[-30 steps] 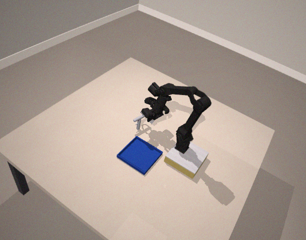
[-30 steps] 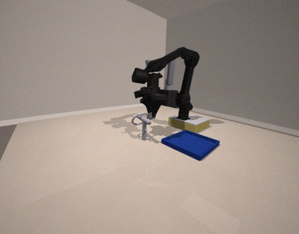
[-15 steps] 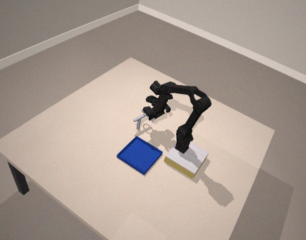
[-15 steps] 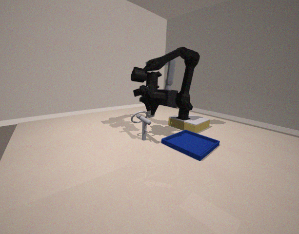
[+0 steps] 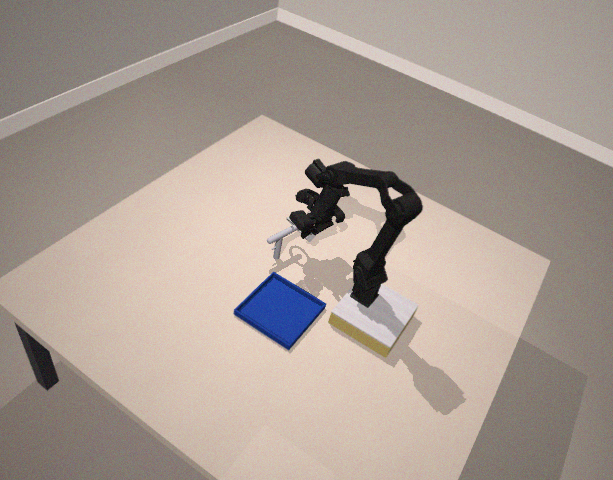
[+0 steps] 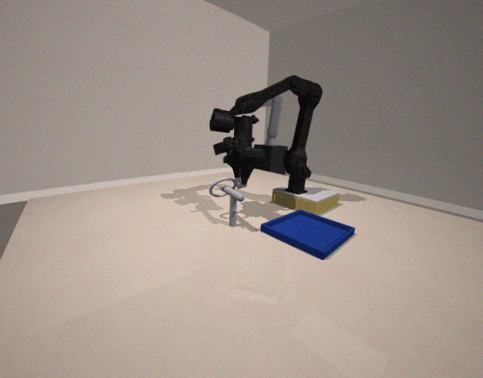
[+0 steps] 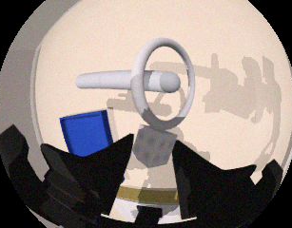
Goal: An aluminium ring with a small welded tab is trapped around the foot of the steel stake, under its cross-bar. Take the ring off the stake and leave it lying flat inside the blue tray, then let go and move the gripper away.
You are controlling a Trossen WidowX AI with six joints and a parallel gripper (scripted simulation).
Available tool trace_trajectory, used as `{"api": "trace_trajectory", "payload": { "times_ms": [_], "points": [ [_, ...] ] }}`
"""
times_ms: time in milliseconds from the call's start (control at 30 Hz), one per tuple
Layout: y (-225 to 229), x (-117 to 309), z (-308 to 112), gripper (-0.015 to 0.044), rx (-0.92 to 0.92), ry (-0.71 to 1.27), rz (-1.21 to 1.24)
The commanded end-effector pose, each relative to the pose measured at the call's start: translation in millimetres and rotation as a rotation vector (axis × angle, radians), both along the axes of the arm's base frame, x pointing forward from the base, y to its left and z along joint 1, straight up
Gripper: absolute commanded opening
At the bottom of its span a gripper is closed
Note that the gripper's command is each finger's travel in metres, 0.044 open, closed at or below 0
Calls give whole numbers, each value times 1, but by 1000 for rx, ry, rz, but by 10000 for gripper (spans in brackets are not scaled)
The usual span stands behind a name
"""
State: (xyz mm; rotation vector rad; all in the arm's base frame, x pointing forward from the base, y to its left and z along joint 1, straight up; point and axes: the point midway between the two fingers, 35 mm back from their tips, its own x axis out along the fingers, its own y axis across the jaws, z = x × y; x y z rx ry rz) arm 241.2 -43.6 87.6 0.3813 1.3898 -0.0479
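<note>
- The ring [image 6: 210, 188] [image 7: 163, 42] is just past the fingertips, standing on its edge and not lying flat. Its long way in the wrist view runs away from the fingers.
- The small tab [image 5: 310, 238] [image 6: 242, 183] [image 7: 155, 145] joins the ring on the side by the fingers.
- The gripper [image 5: 305, 232] [image 6: 239, 180] [image 7: 153, 141] is part-way open, with its fingers pinched on the tab. It is the only hand here, so it is the near one.
- The cross-bar [image 5: 280, 234] [image 6: 232, 193] [image 7: 107, 80] is a bit farther from the fingers than the tab. In the wrist view it lies side to side, across the ring's long way. One round end shows inside the ring's hole.
- That is what the next move hangs on: the ring must slide off past that end. It seems very near the tip, but the pictures do not tell if it is all the way off. If it goes crooked, it could catch on the bar.
- The steel stake [image 5: 278, 249] [image 6: 232, 211] goes down to the table, below and beside the fingers. The ring is up by its top, not at its foot.
- The blue tray [image 5: 280, 310] [image 6: 306, 231] [image 7: 88, 133] is lower than the fingers, and left of them in the wrist view. The ring should be tipped flat before it goes in.
</note>
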Motion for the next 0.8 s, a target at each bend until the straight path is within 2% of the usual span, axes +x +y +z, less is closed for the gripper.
{"api": "trace_trajectory", "payload": {
  "times_ms": [0, 767],
  "points": [
    [-2, 0, 1, 0, 5, -3, 3],
    [-20, -4, 1, 0, 3, -2, 3]
  ]
}}
